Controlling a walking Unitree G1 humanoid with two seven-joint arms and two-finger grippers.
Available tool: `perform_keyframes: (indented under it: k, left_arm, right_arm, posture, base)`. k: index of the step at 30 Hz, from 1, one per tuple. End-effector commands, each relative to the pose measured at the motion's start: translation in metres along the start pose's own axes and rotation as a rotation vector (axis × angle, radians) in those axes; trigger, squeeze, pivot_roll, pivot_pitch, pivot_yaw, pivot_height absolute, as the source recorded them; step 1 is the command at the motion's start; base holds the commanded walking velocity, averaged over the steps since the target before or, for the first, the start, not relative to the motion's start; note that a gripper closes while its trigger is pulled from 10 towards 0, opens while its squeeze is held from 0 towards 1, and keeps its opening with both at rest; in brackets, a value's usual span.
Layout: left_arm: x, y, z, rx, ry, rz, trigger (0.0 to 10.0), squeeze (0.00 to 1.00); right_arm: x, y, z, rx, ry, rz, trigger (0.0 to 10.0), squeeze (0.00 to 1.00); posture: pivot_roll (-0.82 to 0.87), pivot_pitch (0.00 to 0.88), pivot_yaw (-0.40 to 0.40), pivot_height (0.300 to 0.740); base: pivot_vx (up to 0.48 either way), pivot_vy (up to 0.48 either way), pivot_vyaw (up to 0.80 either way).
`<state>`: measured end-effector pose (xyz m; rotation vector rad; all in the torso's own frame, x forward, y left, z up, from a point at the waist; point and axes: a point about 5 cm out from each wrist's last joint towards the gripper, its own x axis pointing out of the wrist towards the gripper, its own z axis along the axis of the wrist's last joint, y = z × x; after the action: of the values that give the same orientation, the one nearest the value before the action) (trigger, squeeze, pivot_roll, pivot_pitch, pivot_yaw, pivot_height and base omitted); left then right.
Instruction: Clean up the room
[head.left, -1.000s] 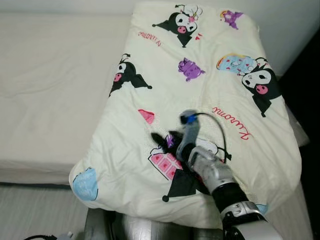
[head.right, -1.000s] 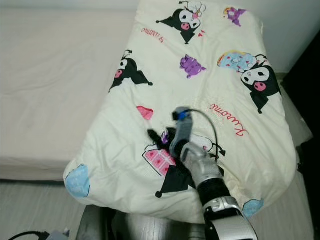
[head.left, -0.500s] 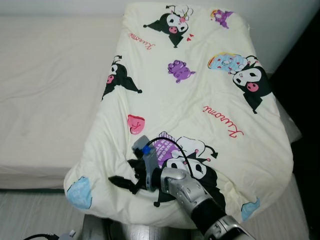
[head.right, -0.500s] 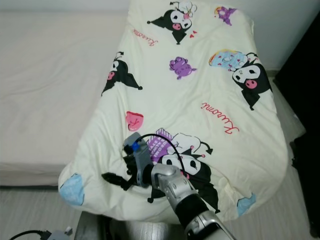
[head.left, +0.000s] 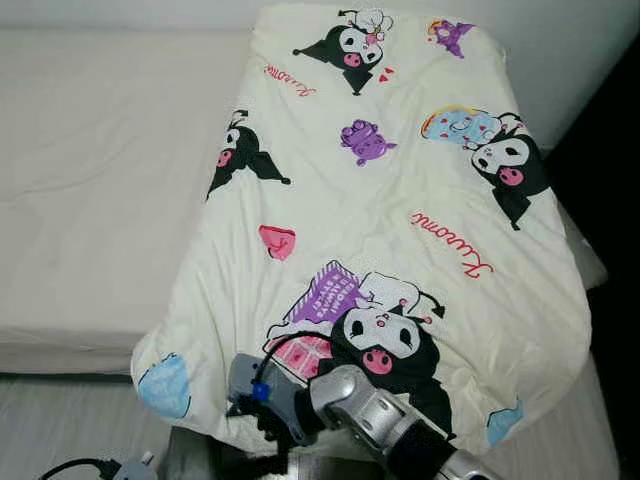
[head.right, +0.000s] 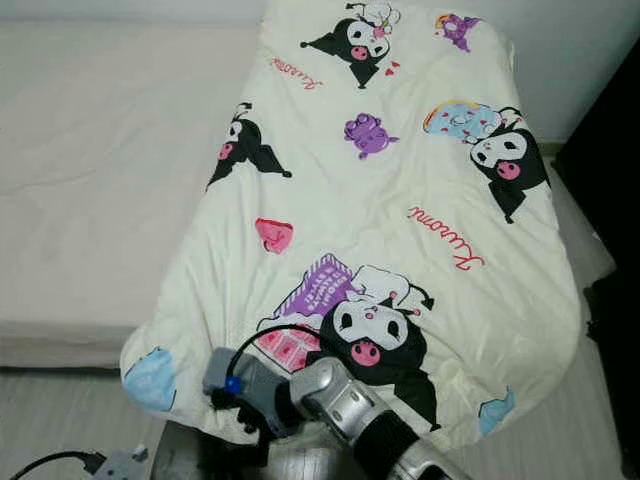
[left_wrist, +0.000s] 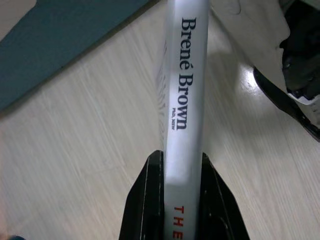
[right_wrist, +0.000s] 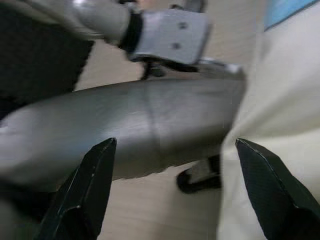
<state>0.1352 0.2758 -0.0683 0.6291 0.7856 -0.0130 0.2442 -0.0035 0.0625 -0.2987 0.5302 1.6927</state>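
A cream quilt (head.left: 400, 200) printed with black cartoon figures covers the right part of the bed. My right arm's wrist (head.left: 262, 392) sits at the quilt's near edge, low in the head views, its fingers just past that edge. In the right wrist view my right gripper (right_wrist: 173, 145) is open, fingers wide apart with nothing between them, facing a silver part of my body (right_wrist: 125, 130) with the quilt edge (right_wrist: 280, 110) beside it. My left gripper (left_wrist: 181, 154) is shut on a white-spined book (left_wrist: 187, 90) lettered "Brené Brown", held above the floor.
The bare white mattress (head.left: 90, 150) stretches left of the quilt. A dark gap (head.left: 612, 200) runs along the bed's right side. A cable and grey block (head.left: 120, 468) at the near left are part of my left arm's wrist. Under the book are pale wood floor (left_wrist: 75, 165) and a teal mat (left_wrist: 60, 40).
My right arm has drawn back from the middle of the quilt to its near edge and dropped low. The head view has shifted slightly.
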Motion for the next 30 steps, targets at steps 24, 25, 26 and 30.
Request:
perform_keyframes:
  k: [24, 25, 26, 30]
  left_arm:
    - [0.022, -0.009, 0.027, -0.236, 0.163, 0.036, 10.0, 0.00]
    - [0.021, -0.012, 0.024, -0.252, 0.187, 0.034, 10.0, 0.00]
    - [0.020, -0.013, 0.022, -0.263, 0.203, 0.033, 10.0, 0.00]
    - [0.010, -0.026, 0.002, -0.297, 0.292, 0.011, 10.0, 0.00]
  right_arm:
    - [-0.058, -0.038, 0.035, 0.409, -0.810, -0.409, 10.0, 0.00]
    - [-0.054, -0.043, 0.022, 0.456, -0.757, -0.479, 10.0, 0.00]
    - [-0.052, -0.046, 0.014, 0.484, -0.719, -0.525, 10.0, 0.00]
    - [-0.051, -0.051, -0.034, 0.592, -0.526, -0.731, 10.0, 0.00]
  posture:
    - [-0.06, 0.118, -0.036, 0.626]
    - [-0.06, 0.108, -0.040, 0.631]
    - [-0.06, 0.105, -0.041, 0.636]
    - [-0.06, 0.091, -0.047, 0.651]
  base:
    - [0.000, 0.000, 0.00]
    - [0.000, 0.000, 0.00]
    - [0.000, 0.000, 0.00]
    - [0.000, 0.000, 0.00]
